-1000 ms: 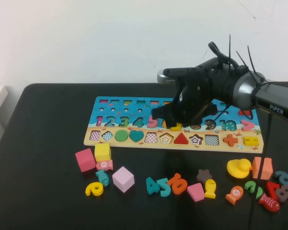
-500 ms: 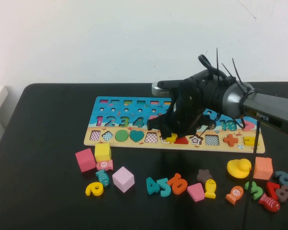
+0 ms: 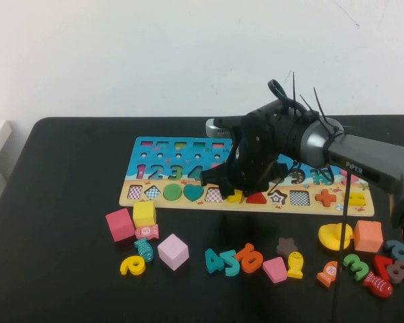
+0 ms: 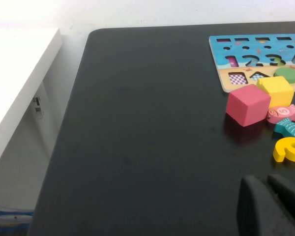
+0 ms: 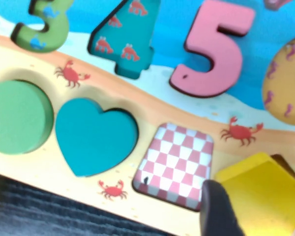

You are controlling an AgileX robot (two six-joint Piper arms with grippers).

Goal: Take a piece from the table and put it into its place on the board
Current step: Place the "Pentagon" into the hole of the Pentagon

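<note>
- The right tool point(image 3: 237, 190) hovers over the near row of the board point(image 3: 155, 199), pinching a yellow piece point(image 5: 261, 195) that hangs just above the pentagon recess, right of the checked trapezoid slot point(image 5: 174, 164).
- In the right wrist view the yellow piece overlaps the dark edge of its recess and sits slightly toward the trapezoid slot; judged from this, the coming move is a short drop with a small nudge to the right, away from that slot.
- The piece's outline is cut off by the frame edge and by a dark finger point(image 5: 217, 210), so whether its corners line up with the recess cannot be made out.
- The teal heart point(image 5: 94, 135) and green circle point(image 5: 17, 117) lie seated to the left of the trapezoid slot; the pink 5 point(image 5: 214, 46) sits in the number row on the far side.
- From the high view the right arm's wrist hides the middle of the board, including the recess itself.
- The left tool point(image 4: 273, 204) is held raised at the left of the bench point(image 4: 137, 123), well apart from the board; only dark finger tips show, closed together.
- Loose pieces lie along the near side, among them a pink cube point(image 3: 119, 224) and a yellow duck point(image 3: 334, 236).
</note>
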